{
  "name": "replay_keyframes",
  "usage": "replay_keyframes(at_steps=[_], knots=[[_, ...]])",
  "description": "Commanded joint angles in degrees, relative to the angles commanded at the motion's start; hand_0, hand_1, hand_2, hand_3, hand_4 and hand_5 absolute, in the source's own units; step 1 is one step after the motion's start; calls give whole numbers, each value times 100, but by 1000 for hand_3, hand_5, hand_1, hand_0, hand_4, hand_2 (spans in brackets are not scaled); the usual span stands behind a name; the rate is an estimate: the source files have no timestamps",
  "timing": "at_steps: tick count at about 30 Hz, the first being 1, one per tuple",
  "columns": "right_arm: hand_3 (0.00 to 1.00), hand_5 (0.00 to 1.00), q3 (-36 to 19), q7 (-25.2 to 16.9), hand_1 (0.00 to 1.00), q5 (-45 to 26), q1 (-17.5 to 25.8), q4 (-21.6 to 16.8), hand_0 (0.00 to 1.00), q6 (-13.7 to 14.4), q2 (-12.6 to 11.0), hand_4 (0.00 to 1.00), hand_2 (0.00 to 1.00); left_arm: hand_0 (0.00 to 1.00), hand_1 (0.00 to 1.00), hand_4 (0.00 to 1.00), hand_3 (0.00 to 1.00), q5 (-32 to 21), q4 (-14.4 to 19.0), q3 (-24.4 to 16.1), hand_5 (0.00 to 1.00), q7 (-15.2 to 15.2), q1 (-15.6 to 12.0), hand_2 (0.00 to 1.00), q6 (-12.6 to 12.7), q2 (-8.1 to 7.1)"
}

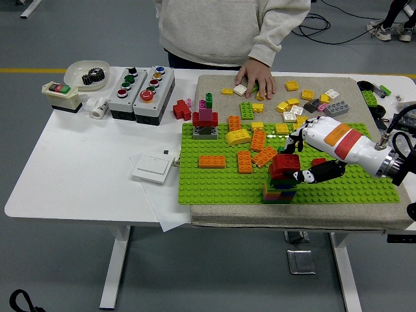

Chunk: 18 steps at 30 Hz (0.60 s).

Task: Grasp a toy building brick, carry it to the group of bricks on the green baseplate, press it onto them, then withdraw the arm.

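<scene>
A red brick (pixel 283 166) sits on top of a short stack of mixed-colour bricks (pixel 279 191) near the front of the green baseplate (pixel 214 185). My right hand (pixel 294 158) reaches in from the right and is shut on the red brick, fingers above it and thumb below right. Several orange bricks (pixel 246 161) and a yellow curved one (pixel 238 136) lie on the plate to the left. A red, grey and magenta stack (pixel 205 123) stands at the plate's far left corner. My left arm is out of sight.
A person's hand (pixel 255 75) rests on the beige mat among loose yellow, white and grey bricks (pixel 300 104). Two button boxes (pixel 140 84), a white switch (pixel 154 167), a bowl with a gear (pixel 88 73) and a small switch box (pixel 61 95) sit on the left.
</scene>
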<state>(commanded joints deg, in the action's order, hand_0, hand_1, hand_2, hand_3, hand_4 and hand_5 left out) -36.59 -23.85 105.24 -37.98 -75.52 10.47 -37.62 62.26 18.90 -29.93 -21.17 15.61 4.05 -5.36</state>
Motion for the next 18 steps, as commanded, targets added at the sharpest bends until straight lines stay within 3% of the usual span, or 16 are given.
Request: replay_keyframes(at_steps=[18], knots=[[446, 400, -32, -8, 429, 7, 2, 29, 620, -20, 4, 772, 485, 671, 700, 670, 586, -2, 0, 2, 665, 1, 5, 720, -1, -3]])
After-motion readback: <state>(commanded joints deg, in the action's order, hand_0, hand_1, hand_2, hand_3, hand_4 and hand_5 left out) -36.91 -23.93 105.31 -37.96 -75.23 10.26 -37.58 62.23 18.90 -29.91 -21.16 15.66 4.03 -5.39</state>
